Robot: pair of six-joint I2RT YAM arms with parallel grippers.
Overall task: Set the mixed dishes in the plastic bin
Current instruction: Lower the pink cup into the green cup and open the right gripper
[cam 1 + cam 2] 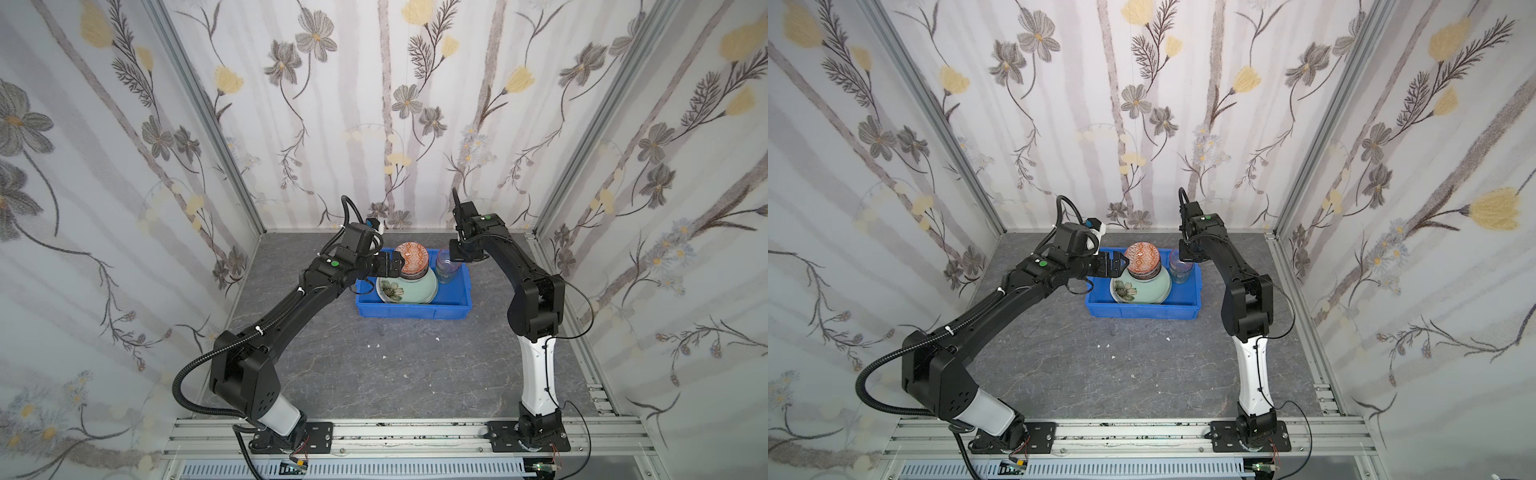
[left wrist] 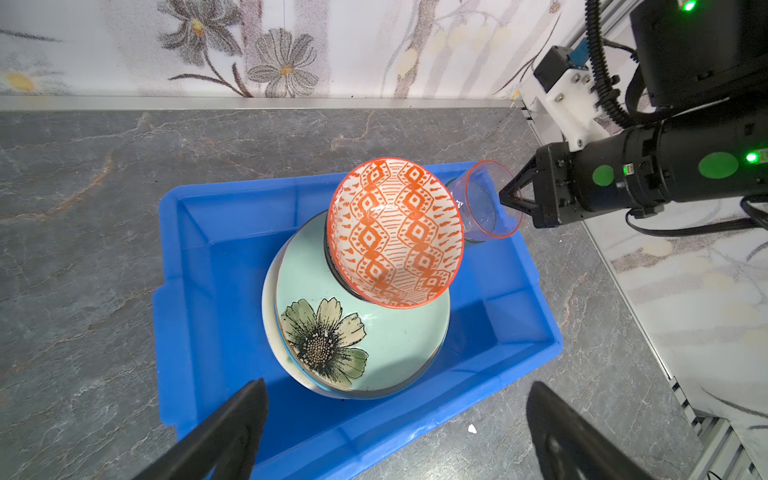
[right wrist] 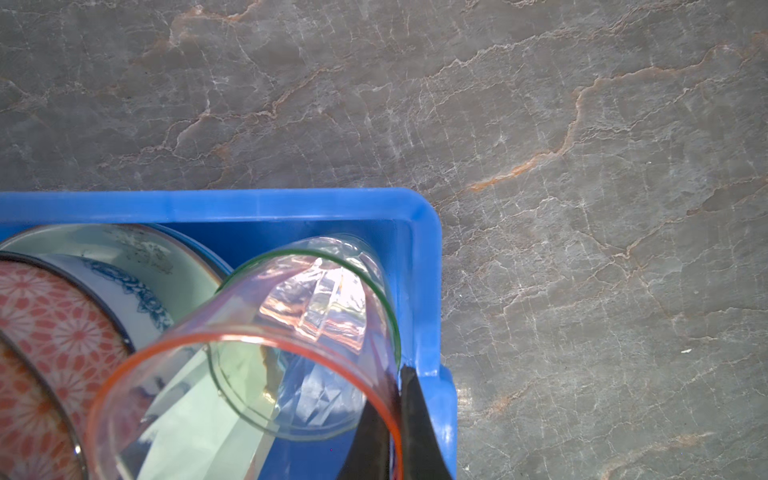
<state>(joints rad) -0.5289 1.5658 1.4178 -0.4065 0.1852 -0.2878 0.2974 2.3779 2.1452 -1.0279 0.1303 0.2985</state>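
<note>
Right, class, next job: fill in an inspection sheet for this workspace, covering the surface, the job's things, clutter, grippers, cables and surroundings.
Surface: grey veined tabletop, flat.
Job's things: blue bin holds the mint flower plate, and the orange patterned bowl tops a bowl stack on it. The pink tumbler sits tilted inside the green tumbler in a corner of the bin.
Clutter: a few white flecks on the tabletop.
Grippers: left gripper open, empty, beside the bowl stack. The right gripper has its fingers pinching the pink tumbler's rim.
Cables: black conduit loops off the left arm. A thin cable sags under the right arm.
Surroundings: floral-papered walls on three sides, aluminium rail in front.
</note>
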